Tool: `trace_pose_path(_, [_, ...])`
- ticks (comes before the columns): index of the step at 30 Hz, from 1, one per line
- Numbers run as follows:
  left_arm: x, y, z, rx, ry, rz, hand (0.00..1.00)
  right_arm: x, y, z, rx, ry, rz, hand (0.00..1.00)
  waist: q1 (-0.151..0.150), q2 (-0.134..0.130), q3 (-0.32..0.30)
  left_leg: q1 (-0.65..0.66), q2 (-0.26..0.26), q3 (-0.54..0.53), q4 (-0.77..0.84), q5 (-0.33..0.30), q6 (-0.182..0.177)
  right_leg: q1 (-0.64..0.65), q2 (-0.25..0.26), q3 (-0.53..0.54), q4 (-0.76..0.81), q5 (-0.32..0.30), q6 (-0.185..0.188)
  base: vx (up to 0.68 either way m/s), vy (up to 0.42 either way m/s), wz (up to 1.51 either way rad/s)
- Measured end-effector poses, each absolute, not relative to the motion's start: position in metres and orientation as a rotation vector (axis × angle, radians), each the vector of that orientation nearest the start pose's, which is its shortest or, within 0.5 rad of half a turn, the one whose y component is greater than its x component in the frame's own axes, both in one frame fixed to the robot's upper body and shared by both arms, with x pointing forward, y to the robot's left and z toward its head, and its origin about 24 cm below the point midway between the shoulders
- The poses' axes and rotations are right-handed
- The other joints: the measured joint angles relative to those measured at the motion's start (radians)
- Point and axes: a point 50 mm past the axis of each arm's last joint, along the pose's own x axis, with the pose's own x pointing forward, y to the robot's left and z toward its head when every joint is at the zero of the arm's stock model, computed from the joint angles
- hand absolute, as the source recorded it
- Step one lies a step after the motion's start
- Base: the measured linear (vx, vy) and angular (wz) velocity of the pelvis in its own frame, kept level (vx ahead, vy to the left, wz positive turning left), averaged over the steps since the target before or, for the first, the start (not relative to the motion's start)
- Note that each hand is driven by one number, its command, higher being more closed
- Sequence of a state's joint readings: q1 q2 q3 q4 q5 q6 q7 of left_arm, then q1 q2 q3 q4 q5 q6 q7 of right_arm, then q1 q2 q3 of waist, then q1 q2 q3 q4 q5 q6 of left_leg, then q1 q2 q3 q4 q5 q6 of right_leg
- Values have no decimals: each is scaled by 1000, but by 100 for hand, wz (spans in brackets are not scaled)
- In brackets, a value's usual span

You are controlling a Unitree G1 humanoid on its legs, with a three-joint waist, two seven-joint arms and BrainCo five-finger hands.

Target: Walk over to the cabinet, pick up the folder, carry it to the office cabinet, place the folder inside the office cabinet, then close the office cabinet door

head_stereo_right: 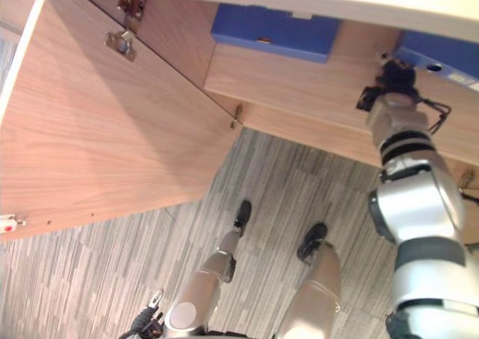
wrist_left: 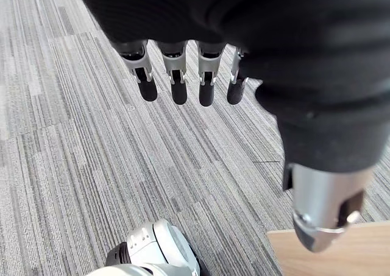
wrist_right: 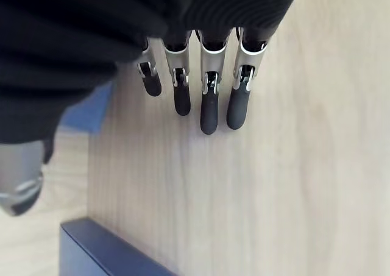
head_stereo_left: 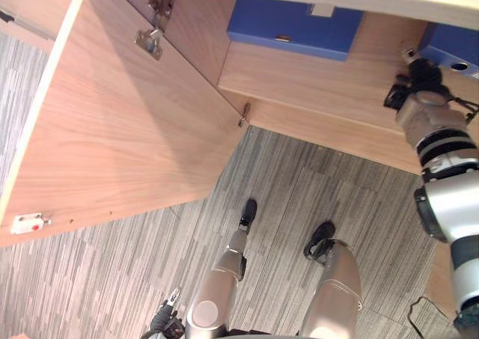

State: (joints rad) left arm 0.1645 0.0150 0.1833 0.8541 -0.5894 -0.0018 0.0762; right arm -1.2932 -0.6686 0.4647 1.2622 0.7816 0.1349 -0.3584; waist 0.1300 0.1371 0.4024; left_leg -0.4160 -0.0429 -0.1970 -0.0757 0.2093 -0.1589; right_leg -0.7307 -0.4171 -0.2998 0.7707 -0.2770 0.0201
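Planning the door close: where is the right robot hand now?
In the left eye view, the right robot hand is at upper right, inside the open cabinet above its shelf, next to the rightmost blue folder.

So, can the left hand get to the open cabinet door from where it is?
Probably yes. The left hand hangs open and empty over the carpet, the cabinet door stands swung out on that side, and nothing lies between them; the arm would have to lift.
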Motion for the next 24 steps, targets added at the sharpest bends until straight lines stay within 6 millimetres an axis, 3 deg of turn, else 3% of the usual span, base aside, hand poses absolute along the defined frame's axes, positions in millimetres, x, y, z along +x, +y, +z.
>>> trace_pose_path(4, [99,192,-151,-575,921,575,0,410,-270,211,-58,107,-521,0,-1,-1,-6,18,18,28,0,0,0,19,33,13,-46,31,-3,-31,-44,-26])
trace_pose_path(8, [101,192,-151,-578,917,568,0,411,-266,206,-98,125,-491,0,-1,0,-6,22,22,46,0,2,2,18,45,30,-62,50,-1,-35,-30,-18])
trace_pose_path(20, [106,191,-149,-587,888,527,0,408,-268,181,-532,220,-346,0,0,1,-7,59,44,93,0,1,3,48,90,57,-116,92,-2,-19,-32,-15])
trace_pose_path(24, [109,193,-148,-579,877,506,0,408,-258,172,-737,203,-257,0,-3,1,-7,67,56,110,0,-1,6,54,108,66,-137,100,4,-22,-37,-14])
